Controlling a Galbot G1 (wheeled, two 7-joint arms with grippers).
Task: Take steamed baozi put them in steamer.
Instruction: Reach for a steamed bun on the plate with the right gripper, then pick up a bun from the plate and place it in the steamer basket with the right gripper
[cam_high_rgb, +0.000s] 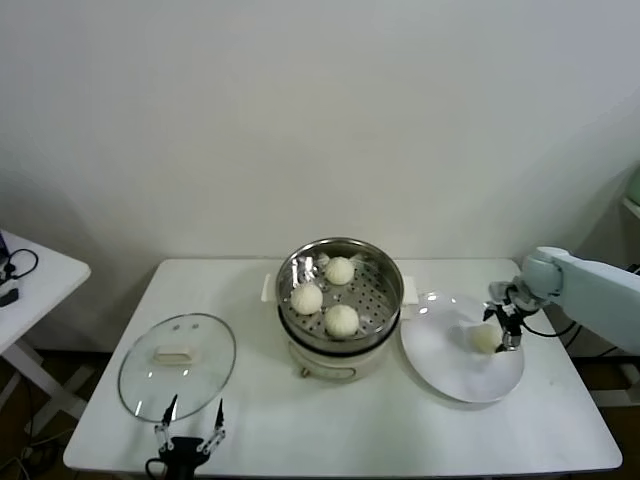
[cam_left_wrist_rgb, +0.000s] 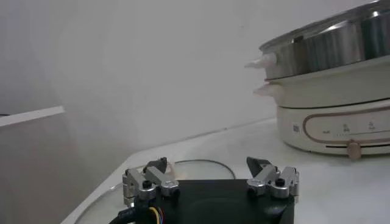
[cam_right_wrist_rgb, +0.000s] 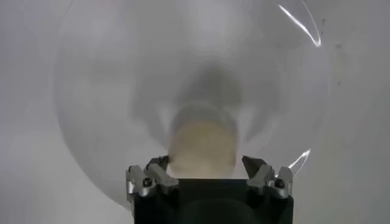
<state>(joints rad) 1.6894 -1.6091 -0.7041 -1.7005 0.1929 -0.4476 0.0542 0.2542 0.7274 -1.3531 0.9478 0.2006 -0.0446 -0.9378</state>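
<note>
Now the last round cream-white dough bun (cam_high_rgb: 485, 339) is straddled by the right gripper (cam_high_rgb: 503, 334) on the white round plate (cam_high_rgb: 450, 375).
Its fingers (cam_right_wrist_rgb: 157, 172) are spread around the bun; three buns (cam_high_rgb: 341, 320) are seated in the shiny steel steamer basket (cam_high_rgb: 385, 268); the left gripper (cam_high_rgb: 190, 424) is parked wide by the glass lid (cam_high_rgb: 135, 375).

I can read no text from here. In my left wrist view the cream pot base (cam_left_wrist_rgb: 332, 103) under the steamer (cam_left_wrist_rgb: 329, 45) carries a control panel (cam_left_wrist_rgb: 347, 129) with a few small dark markings, one near the panel's end and others set above the round knob (cam_left_wrist_rgb: 354, 149), but they are too small for me to make out as words or numbers. Apart from a small square label left of the panel, I find no other label, brand, number or sign in any of my views.
</note>
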